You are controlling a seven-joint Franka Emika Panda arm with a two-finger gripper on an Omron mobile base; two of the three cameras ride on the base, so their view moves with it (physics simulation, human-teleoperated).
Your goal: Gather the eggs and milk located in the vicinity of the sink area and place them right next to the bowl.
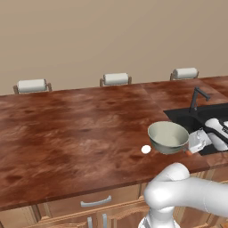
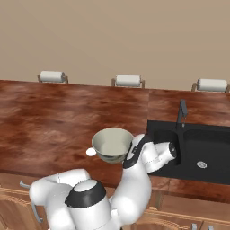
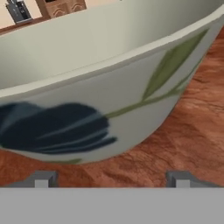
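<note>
The bowl [image 1: 168, 137] is sitting empty on the counter [image 1: 67, 133]; the gripper [image 3: 112, 178] is hovering beside it, fingers spread wide, gripping nothing.

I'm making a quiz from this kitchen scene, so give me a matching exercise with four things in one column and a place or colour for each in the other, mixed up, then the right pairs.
Things:
1. bowl
2. white egg
3. faucet
4. gripper

Descriptions:
A. thin and dark, standing at the back edge of the black sink
B. small and pale, lying on the wooden counter left of the bowl
C. pale grey-green, with a dark blue flower painted on its side
D. open, low over the counter, facing the bowl's side

Pairs: 1-C, 2-B, 3-A, 4-D
</note>
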